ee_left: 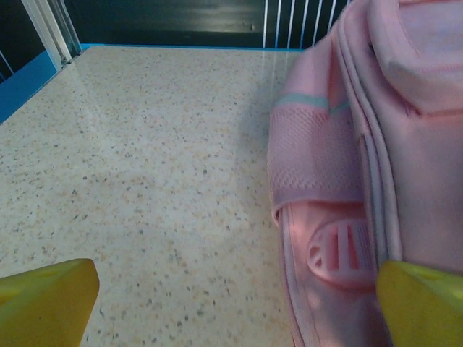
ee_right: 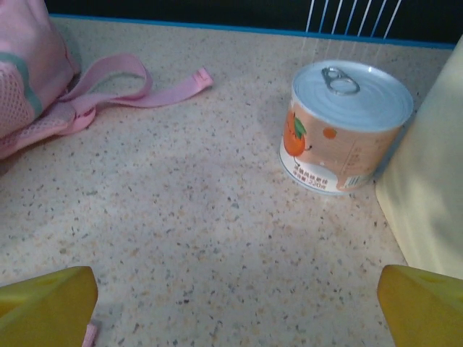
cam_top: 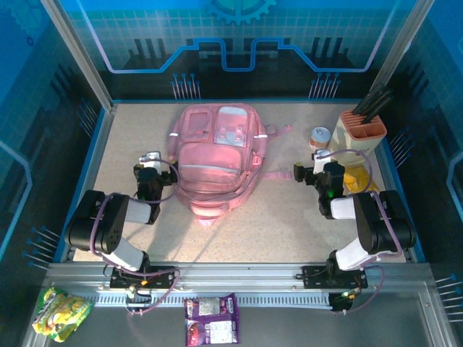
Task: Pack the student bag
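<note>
The student bag (cam_top: 217, 155) is a soft pink backpack lying flat mid-table, its translucent pocket panel toward the far side. My left gripper (cam_top: 150, 160) hovers at the bag's left side. In the left wrist view this gripper (ee_left: 235, 307) is open, its yellow fingertips (ee_left: 47, 300) wide apart. The bag's mesh side pocket (ee_left: 315, 155) and a pink buckle (ee_left: 340, 249) lie close to the right fingertip. My right gripper (cam_top: 315, 170) sits to the right of the bag. It is open (ee_right: 235, 307) over bare table, with the bag's strap (ee_right: 137, 90) ahead on the left.
A small orange-printed can (ee_right: 347, 126) stands ahead-right of the right gripper, also seen from above (cam_top: 320, 137). A pale holder (cam_top: 362, 129) with dark utensils is at the back right, a yellow item (cam_top: 354, 181) beside it. Snack packs (cam_top: 61, 311) (cam_top: 212, 322) lie on the near shelf.
</note>
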`<state>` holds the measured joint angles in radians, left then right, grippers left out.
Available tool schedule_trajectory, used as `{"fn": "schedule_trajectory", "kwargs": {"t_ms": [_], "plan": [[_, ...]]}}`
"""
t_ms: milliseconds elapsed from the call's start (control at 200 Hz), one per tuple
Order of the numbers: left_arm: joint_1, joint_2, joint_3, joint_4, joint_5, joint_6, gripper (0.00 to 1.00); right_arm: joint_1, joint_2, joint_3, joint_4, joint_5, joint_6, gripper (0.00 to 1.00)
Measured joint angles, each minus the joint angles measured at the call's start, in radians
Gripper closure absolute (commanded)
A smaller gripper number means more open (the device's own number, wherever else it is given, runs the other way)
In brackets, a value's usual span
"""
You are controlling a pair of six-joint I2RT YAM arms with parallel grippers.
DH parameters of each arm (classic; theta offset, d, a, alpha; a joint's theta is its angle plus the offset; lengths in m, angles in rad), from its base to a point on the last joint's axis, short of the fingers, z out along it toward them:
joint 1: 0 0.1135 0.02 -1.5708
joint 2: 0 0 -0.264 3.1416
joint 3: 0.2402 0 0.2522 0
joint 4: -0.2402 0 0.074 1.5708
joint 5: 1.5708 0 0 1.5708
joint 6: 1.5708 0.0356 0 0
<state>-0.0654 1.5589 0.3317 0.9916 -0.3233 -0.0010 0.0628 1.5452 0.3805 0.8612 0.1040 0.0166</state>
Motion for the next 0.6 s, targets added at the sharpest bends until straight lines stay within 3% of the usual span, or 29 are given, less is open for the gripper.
{"fn": "schedule_trajectory", "kwargs": {"t_ms": [600], "plan": [[0.023, 0.000, 0.013, -0.021, 0.045, -0.008, 0.01, 0.013, 0.000, 0.001, 0.004, -0.013, -0.018, 0.00]]}}
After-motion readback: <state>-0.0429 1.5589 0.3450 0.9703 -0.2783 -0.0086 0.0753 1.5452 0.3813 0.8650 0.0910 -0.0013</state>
